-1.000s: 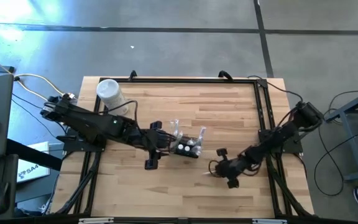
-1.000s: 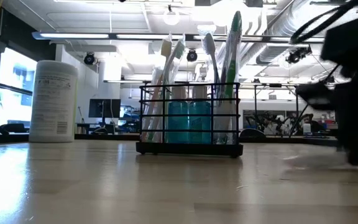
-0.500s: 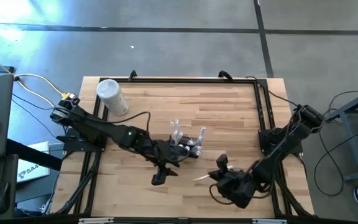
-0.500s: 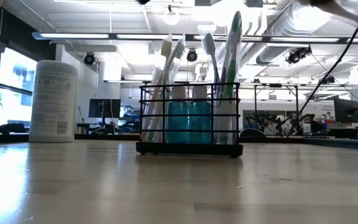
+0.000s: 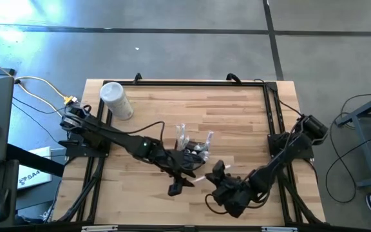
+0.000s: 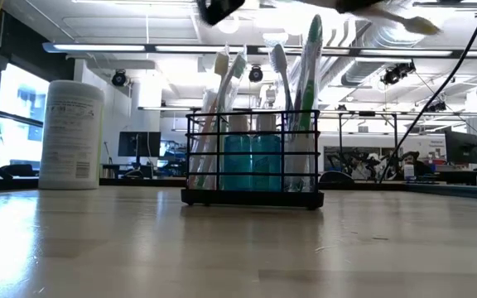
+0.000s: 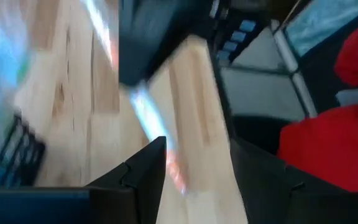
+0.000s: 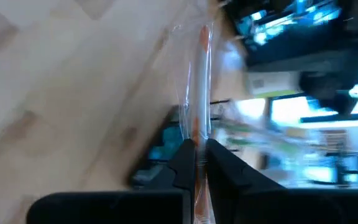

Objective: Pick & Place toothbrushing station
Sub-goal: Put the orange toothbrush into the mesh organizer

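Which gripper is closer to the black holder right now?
Left. The left gripper hangs just in front of the holder, almost over it. The right gripper, shut on a wrapped toothbrush, sits farther off to the holder's front right.

Robotics lab or workshop, open-plan. Low view: exposed ceiling ducts point(image 6: 387, 37) upper right, strip lights point(image 6: 139, 47) upper left, monitors point(image 6: 139, 142) and metal racks in background, big windows point(image 6: 7, 108) far left. High view: bare concrete floor point(image 5: 185, 45) across top, wooden surface point(image 5: 237, 116) in black frame at centre, loose cables point(image 5: 28, 90) at left, two robot arms mounted either side.
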### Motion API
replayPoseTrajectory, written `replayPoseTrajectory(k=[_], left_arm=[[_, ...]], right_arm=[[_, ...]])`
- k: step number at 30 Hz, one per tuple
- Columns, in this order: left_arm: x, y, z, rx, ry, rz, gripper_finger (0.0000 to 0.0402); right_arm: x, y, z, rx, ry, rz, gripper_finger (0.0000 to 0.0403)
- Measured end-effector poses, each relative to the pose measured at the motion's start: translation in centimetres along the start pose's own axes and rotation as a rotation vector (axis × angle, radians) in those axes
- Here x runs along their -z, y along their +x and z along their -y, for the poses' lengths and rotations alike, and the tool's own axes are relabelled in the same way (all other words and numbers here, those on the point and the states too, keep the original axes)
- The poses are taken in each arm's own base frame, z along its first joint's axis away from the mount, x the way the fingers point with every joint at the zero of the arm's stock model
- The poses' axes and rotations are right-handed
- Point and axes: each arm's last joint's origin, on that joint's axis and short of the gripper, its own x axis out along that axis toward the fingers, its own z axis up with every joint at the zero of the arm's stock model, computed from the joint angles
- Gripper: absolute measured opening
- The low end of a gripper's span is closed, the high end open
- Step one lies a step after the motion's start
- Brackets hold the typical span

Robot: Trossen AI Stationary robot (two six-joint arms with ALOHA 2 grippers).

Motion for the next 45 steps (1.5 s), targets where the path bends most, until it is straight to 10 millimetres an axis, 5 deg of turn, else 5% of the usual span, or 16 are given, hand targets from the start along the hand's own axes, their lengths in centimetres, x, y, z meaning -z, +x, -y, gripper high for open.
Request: replayPoseTrajectory(k=[23, 33, 45], left_arm=[[1.0, 1.6, -0.7, -0.049, 0.051, -0.056, 0.0174], [1.3, 1.8, -0.9, -0.049, 0.063, -0.080, 0.0024], [1.4, 1.7, -0.9, -0.057, 0.069, -0.095, 0.0007]], right_arm=[[-1.5, -0.6, 1.3, 0.077, -0.045, 0.055, 0.0013], [-1.5, -0.7, 1.3, 0.076, -0.026, 0.064, 0.0022], [-3.1, -2.5, 0.8, 0.184, 0.180, 0.169, 0.0096]])
